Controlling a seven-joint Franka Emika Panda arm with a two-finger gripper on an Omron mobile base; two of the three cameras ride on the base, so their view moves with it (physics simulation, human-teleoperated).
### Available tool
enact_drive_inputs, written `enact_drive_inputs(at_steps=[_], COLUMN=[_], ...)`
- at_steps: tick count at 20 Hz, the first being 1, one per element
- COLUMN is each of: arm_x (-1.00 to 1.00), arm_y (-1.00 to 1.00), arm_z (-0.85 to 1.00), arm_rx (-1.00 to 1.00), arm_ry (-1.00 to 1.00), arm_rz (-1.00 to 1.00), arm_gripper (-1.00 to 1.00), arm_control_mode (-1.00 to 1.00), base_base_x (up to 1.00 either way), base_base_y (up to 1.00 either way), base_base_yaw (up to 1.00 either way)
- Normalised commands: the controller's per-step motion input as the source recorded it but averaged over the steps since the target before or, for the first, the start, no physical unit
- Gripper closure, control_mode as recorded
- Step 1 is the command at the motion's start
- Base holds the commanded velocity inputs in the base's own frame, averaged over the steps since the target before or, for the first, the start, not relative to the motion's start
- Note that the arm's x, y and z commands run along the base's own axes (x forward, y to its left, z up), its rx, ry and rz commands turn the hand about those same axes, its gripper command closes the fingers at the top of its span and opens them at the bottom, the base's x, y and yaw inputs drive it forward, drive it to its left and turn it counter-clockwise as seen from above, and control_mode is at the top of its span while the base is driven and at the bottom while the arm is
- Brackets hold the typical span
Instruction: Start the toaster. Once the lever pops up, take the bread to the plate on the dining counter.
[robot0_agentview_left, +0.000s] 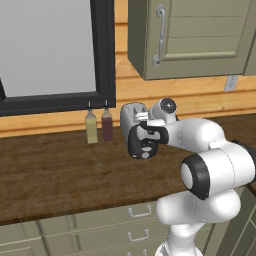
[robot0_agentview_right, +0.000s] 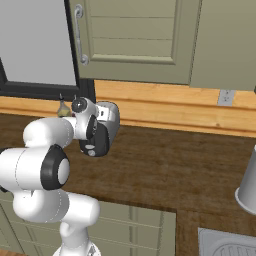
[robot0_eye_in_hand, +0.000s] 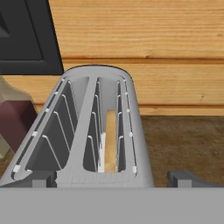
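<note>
The rounded silver two-slot toaster (robot0_agentview_left: 131, 116) stands near the back edge of the dark wood-grain surface (robot0_agentview_left: 60, 170), close to the pale wooden wall boards, with its black end face (robot0_agentview_left: 140, 142) turned toward the front edge. The white arm reaches forward over the surface and its hand (robot0_agentview_left: 150, 131) sits right at that black end face, partly covering it; the two small dark fingertips (robot0_eye_in_hand: 181, 178) stand spread wide apart with nothing between them, one on each side of the toaster's near end in the hand view. I cannot make out the lever behind the hand. Looking along the hand, the two slots run away toward the wall; a thin pale beige slice of bread (robot0_eye_in_hand: 110, 142) stands on edge deep in the right-hand slot, its top below the rim, while the left-hand slot shows its wire guides. Just beside the toaster, on the side toward the black-framed window (robot0_agentview_left: 50, 55), two slim bottles stand close together at the back edge: a yellowish-green one (robot0_agentview_left: 91, 127) and a dark red one (robot0_agentview_left: 107, 125), the red nearer the toaster. A grey-green wall cabinet with a metal handle (robot0_agentview_left: 190, 35) hangs above the toaster. In the right base view a pale grey cone-shaped vessel (robot0_agentview_right: 247, 187) stands well apart toward the right end of the surface, near the corner of a steel sink (robot0_agentview_right: 227, 245).
</note>
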Motion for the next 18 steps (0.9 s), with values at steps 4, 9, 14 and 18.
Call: enact_drive_inputs(at_steps=[4, 9, 14, 18], arm_x=[0.0, 0.0, 0.0, 0.0], arm_y=[0.0, 0.0, 0.0, 0.0], arm_z=[0.0, 0.0, 0.0, 0.0], arm_rx=[0.0, 0.0, 0.0, 0.0], arm_ry=[0.0, 0.0, 0.0, 0.0], arm_rz=[0.0, 0.0, 0.0, 0.0], arm_gripper=[-1.0, -1.0, -1.0, -1.0], arm_control_mode=[-1.0, -1.0, -1.0, -1.0], base_base_x=[0.0, 0.0, 0.0, 0.0], base_base_y=[0.0, 0.0, 0.0, 0.0], base_base_yaw=[0.0, 0.0, 0.0, 0.0])
